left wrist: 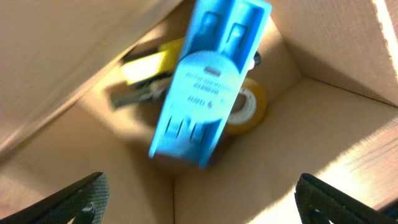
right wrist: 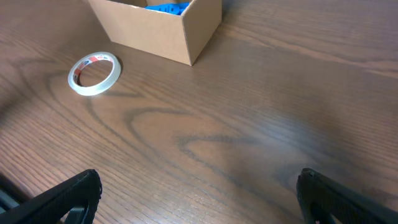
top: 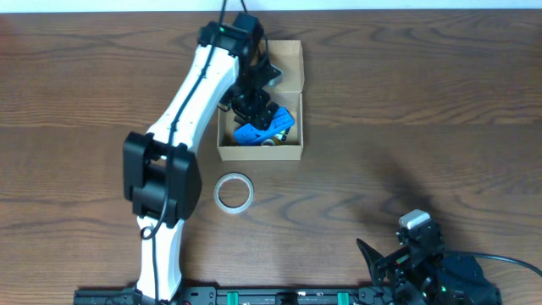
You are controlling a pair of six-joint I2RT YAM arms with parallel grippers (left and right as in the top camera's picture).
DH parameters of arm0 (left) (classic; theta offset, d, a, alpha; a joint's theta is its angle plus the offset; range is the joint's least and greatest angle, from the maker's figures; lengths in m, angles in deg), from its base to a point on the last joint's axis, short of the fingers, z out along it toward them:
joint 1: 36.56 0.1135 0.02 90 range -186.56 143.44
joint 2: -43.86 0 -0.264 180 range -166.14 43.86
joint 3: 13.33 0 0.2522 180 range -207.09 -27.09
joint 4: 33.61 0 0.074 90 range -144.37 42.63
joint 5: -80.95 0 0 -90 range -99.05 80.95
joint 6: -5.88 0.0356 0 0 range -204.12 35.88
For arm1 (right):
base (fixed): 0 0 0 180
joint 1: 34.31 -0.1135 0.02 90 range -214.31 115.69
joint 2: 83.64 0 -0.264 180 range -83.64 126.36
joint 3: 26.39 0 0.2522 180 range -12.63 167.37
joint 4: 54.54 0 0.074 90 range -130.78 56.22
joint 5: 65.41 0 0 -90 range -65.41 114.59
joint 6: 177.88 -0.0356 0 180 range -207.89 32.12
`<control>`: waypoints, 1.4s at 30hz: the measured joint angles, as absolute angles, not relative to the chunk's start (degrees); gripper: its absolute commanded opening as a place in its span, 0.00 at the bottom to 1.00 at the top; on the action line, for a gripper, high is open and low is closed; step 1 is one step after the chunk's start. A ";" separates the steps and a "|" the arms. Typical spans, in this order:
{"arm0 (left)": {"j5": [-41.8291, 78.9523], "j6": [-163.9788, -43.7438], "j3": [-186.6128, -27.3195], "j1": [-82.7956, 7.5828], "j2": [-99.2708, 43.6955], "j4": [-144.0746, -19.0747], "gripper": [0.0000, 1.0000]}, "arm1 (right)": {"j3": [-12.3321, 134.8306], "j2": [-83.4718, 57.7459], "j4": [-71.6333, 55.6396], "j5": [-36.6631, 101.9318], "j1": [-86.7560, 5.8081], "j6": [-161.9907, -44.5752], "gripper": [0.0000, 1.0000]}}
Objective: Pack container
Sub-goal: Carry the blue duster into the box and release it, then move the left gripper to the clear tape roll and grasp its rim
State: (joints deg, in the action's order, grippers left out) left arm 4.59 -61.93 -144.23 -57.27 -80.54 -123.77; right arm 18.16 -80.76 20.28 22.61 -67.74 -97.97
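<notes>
The tan cardboard container (top: pixel 289 152) stands open at the table's far middle, its flap lid up at the back; it also shows in the right wrist view (right wrist: pixel 155 31). Inside lie a blue plastic tape dispenser (left wrist: pixel 208 87), a yellow tape roll (left wrist: pixel 252 106) and a yellow-and-dark item (left wrist: pixel 146 68). The dispenser shows in the overhead view (top: pixel 258 131) too. My left gripper (top: pixel 258 106) is open and empty, hovering over the box interior above the dispenser (left wrist: pixel 199 199). My right gripper (right wrist: pixel 199 193) is open and empty low over bare table at the front right (top: pixel 406 263).
A clear tape roll (top: pixel 234 192) with a white core lies flat on the wood table just in front of the container, also in the right wrist view (right wrist: pixel 94 73). The left arm reaches diagonally from the front left over the table.
</notes>
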 measured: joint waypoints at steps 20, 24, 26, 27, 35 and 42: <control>-0.69 -82.93 -124.87 -51.45 -50.53 -131.92 0.95 | 18.16 -80.76 20.25 22.61 -67.74 -97.97 0.99; -1.15 -90.45 -114.35 -51.45 -41.59 -127.40 0.95 | 18.16 -80.76 20.34 22.61 -67.74 -97.97 0.99; -1.13 -96.31 -108.52 -51.45 -36.76 -124.25 0.95 | 18.16 -80.76 20.28 22.63 -67.74 -97.97 0.99; -1.15 -99.19 -105.81 -51.45 -34.84 -122.85 0.95 | 18.16 -80.76 20.30 22.63 -67.74 -97.97 0.99; -0.63 -123.39 -88.63 -52.50 -30.95 -113.76 0.95 | 18.16 -80.76 20.30 22.63 -67.74 -97.97 0.99; 0.20 -138.52 -81.46 -56.02 -31.82 -106.50 0.95 | 18.16 -80.76 20.28 22.63 -67.74 -97.97 0.99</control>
State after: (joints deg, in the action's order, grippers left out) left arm 0.20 -138.52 -81.46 -56.02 -31.82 -106.50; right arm 18.16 -80.76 20.28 22.63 -67.74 -97.97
